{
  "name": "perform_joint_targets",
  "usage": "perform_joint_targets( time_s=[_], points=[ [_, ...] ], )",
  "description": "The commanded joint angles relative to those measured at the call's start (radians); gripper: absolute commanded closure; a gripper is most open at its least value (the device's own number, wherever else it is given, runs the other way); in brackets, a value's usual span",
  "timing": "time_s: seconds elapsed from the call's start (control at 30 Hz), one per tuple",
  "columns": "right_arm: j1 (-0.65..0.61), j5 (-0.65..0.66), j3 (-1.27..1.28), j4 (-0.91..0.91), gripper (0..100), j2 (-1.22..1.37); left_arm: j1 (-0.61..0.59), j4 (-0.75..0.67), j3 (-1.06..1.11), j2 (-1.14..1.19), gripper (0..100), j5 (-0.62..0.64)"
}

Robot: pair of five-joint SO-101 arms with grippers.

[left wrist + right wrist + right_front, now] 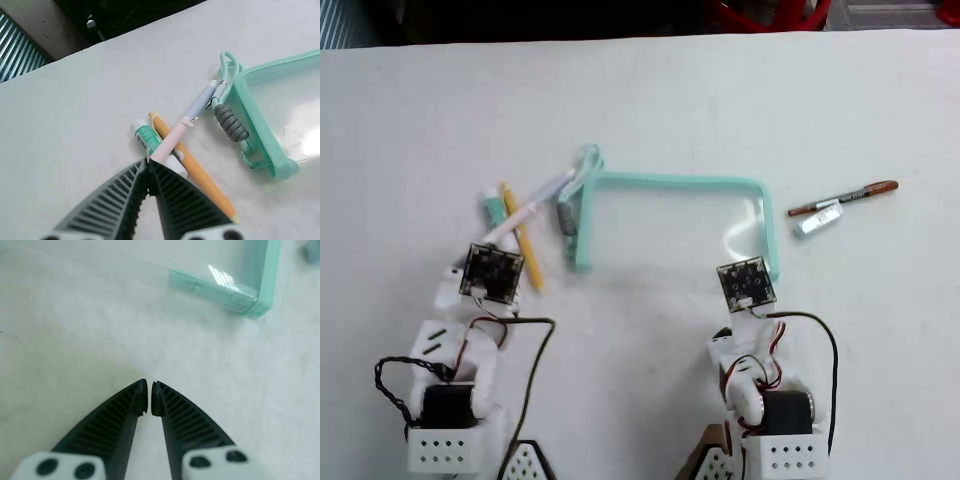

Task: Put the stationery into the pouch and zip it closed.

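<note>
The clear pouch with a mint-green rim (670,181) lies flat mid-table; its rim (260,125) has a grey ribbed piece (231,122) and a loop at the left end. Left of it lie three crossed items: a yellow pen (523,240) (200,175), a white-and-lavender pen (535,210) (192,110) and a short green-and-white tube (494,208) (145,137). My left gripper (148,164) is shut, its tips at the lavender pen's near end; a pinch cannot be made out. My right gripper (149,392) is shut over bare table, short of the pouch's corner (250,295).
A brown marker (845,197) and a small white item (817,220) lie to the right of the pouch. The table's far edge (640,35) runs along the back, with dark clutter behind. Both arm bases stand at the front edge.
</note>
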Motion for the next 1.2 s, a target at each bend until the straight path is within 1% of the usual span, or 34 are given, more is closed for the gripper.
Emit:
perform_joint_targets(
  time_s=[0.0, 0.5, 0.63, 0.7, 0.77, 0.83, 0.97, 1.07, 1.17],
  points=[
    [0.004, -0.003, 0.009, 0.008, 97.1, -0.002, 0.015, -0.026, -0.006, -0.013, 98, -0.009],
    [0.004, -0.003, 0.009, 0.008, 97.1, -0.002, 0.018, -0.02, 0.0, -0.013, 98, -0.003],
    [0.004, -0.003, 0.009, 0.008, 97.1, -0.002, 0.099, 0.009, -0.003, -0.013, 97, -0.006],
    [0.004, -0.003, 0.009, 0.008, 97.1, -0.002, 0.142, 0.063, -0.046, -0.012, 91, 0.006],
    [0.004, -0.003, 0.009, 0.008, 97.1, -0.002, 0.174, 0.118, -0.118, -0.008, 84, 0.091],
    [0.004, -0.003, 0.009, 0.008, 97.1, -0.002, 0.188, 0.149, -0.198, -0.007, 84, 0.161],
    [0.004, -0.003, 0.009, 0.008, 97.1, -0.002, 0.191, 0.147, -0.272, -0.005, 86, 0.209],
    [0.004, -0.003, 0.009, 0.008, 97.1, -0.002, 0.193, 0.135, -0.272, -0.005, 86, 0.218],
    [0.004, -0.003, 0.009, 0.008, 97.1, -0.002, 0.197, 0.15, -0.318, -0.005, 86, 0.219]
  ],
)
